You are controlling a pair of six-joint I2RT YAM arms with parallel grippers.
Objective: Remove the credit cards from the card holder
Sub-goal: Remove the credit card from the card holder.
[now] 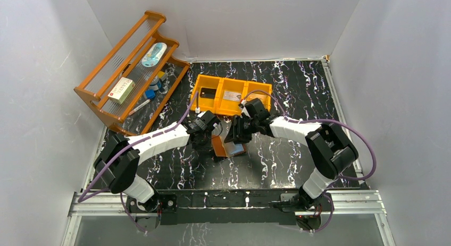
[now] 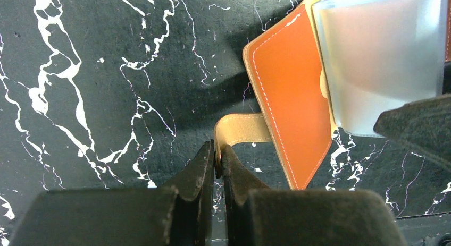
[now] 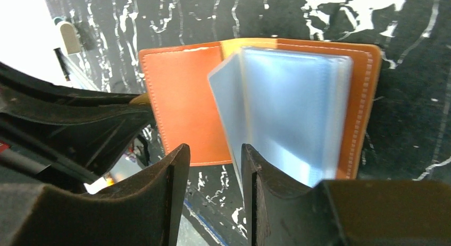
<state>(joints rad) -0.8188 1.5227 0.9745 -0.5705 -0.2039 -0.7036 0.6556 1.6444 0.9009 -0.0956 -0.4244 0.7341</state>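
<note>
The card holder (image 1: 226, 148) lies open on the table, brown leather (image 2: 292, 97) with pale-blue clear pockets (image 3: 290, 105) fanned up from its spine. My left gripper (image 2: 218, 153) is shut on the holder's tan strap (image 2: 242, 128) at its left edge. My right gripper (image 3: 213, 150) hovers open over the holder's near edge, its right finger (image 3: 266, 177) against the edge of the clear pockets, nothing between the jaws. No card shows inside the pockets. A black credit card (image 1: 208, 92) and a silvery-grey one (image 1: 231, 96) lie in the orange bin.
The orange three-compartment bin (image 1: 233, 79) stands just behind the grippers. A wooden rack (image 1: 101, 94) with a white-and-red box (image 1: 121, 90) and small items fills the back left. White walls enclose the black marbled table (image 1: 298, 155).
</note>
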